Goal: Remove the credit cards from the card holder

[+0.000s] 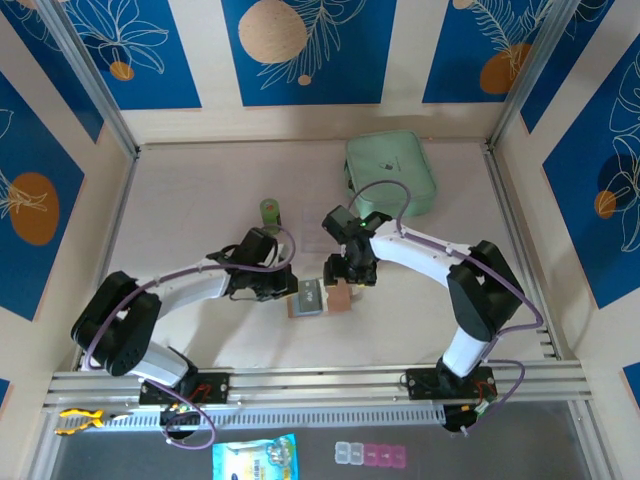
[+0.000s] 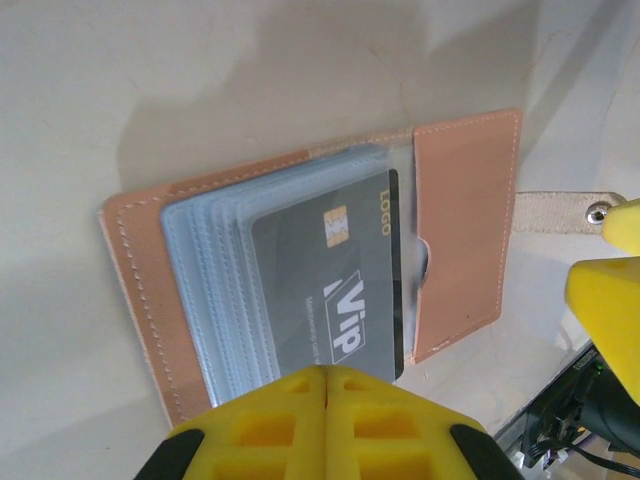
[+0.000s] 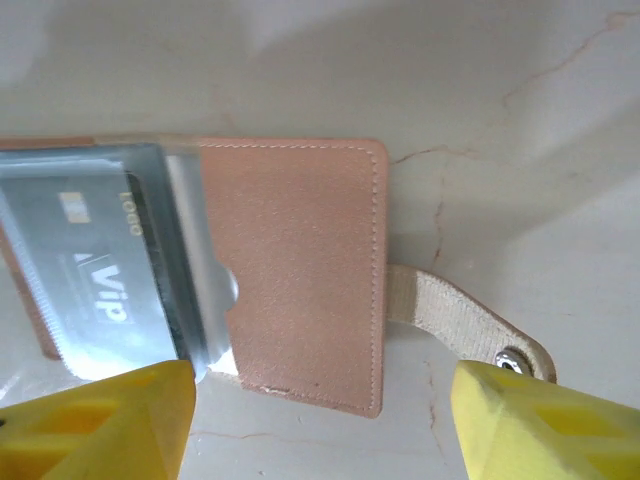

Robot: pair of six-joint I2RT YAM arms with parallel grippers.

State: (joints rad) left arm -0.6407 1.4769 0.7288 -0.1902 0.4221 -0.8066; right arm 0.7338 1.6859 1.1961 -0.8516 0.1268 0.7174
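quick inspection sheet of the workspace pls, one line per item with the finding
surface: pale, faintly veined tabletop
job's things: card holder open flat; grey VIP card in its clear sleeve
clutter: mint-green pouch at the far side; small green item, unclear what
grippers: left gripper shut at the holder's edge; right gripper open, astride its leather flap
cables: purple cables looped along both arms
surroundings: blue leaf-print walls; metal rail in front

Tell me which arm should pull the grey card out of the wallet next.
Right, probably. The right gripper is open over the wallet, one finger beside the grey card. The left gripper is shut at the wallet's edge, hovering over it.
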